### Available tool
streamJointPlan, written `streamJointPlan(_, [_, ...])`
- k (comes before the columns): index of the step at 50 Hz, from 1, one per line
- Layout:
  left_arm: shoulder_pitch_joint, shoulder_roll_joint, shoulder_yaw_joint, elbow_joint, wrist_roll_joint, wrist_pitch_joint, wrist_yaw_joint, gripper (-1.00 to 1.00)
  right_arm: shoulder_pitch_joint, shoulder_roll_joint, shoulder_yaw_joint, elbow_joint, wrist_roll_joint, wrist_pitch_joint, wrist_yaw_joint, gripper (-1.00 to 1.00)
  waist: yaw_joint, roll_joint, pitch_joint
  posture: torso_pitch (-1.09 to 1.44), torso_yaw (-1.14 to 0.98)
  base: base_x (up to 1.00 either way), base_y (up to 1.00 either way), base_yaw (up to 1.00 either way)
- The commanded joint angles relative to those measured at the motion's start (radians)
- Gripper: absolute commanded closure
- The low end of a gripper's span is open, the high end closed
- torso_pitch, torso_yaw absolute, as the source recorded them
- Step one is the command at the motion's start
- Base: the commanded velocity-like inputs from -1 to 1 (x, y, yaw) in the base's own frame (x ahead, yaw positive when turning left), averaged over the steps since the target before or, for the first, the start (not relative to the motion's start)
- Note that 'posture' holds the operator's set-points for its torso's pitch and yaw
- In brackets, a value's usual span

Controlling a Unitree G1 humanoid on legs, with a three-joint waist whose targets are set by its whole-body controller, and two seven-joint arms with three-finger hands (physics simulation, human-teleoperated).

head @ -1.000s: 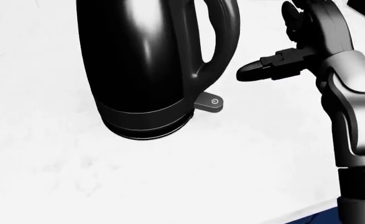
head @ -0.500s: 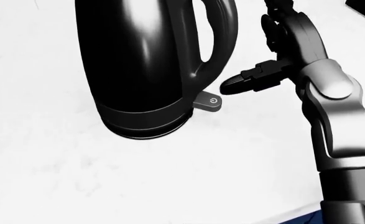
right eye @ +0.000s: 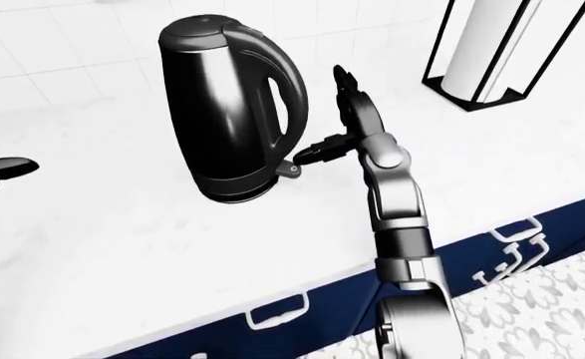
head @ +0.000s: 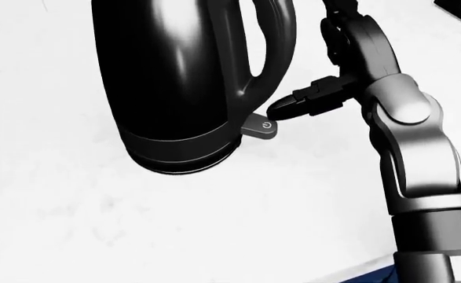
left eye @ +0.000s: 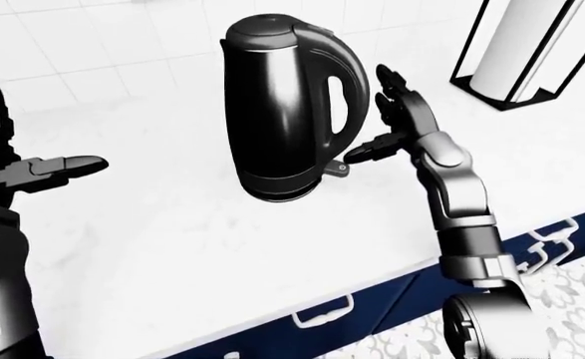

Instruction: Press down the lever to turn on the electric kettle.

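White worktop (left eye: pixel 173 247), bare across most of its span. Carrying a black electric kettle (left eye: pixel 282 112) just left of the right hand's fingers (left eye: pixel 367 152), and a black wire holder with a white roll (left eye: pixel 517 48) well right of them.

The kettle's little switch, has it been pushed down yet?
Cannot tell. The lever juts from the kettle base, the right hand thumb tip just above it.

Kettle (left eye: pixel 282 112) on the counter (left eye: pixel 173 247), lever (head: pixel 259 127) at its base on the right, right hand (left eye: pixel 397 123) just beside it, paper roll holder (left eye: pixel 517 48) upper right, left hand (left eye: pixel 33 172) far left
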Motion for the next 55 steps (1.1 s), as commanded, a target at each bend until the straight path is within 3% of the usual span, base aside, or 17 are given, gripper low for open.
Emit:
streamJointPlan(1, [-0.022, 0.022, 0.014, -0.032, -0.001, -0.027, 0.001, -1.0, -0.04, -0.008, -0.007, -0.032, -0.004, -0.034, -0.012, -1.0, -0.001, 0.005, -0.026, 0.0, 0.0, 0.0, 0.0, 0.0])
streamJointPlan(21, [-0.018, 0.018, 0.014, -0.028, 0.003, -0.033, -0.002, -1.0, -0.043, 0.017, 0.01, -0.007, -0.034, -0.055, -0.03, -1.0, -0.001, 0.007, -0.026, 0.0, 0.0, 0.0, 0.0, 0.0])
streamJointPlan(35, [-0.019, 0.021, 0.016, -0.029, -0.002, -0.03, -0.001, -1.0, -0.053, 0.013, 0.032, 0.078, -0.142, -0.187, -0.049, -1.0, -0.002, 0.009, -0.024, 0.0, 0.0, 0.0, 0.0, 0.0])
streamJointPlan(38, [-0.02, 0.023, 0.017, -0.032, -0.004, -0.025, 0.001, -1.0, -0.046, 0.003, 0.041, 0.139, -0.207, -0.28, -0.056, -1.0, -0.003, 0.01, -0.024, 0.0, 0.0, 0.0, 0.0, 0.0])
streamJointPlan(55, [-0.013, 0.013, 0.014, -0.032, 0.004, -0.032, -0.003, -1.0, 0.055, 0.044, 0.045, 0.129, -0.27, -0.328, -0.03, -1.0, 0.002, 0.003, -0.035, 0.0, 0.0, 0.0, 0.0, 0.0])
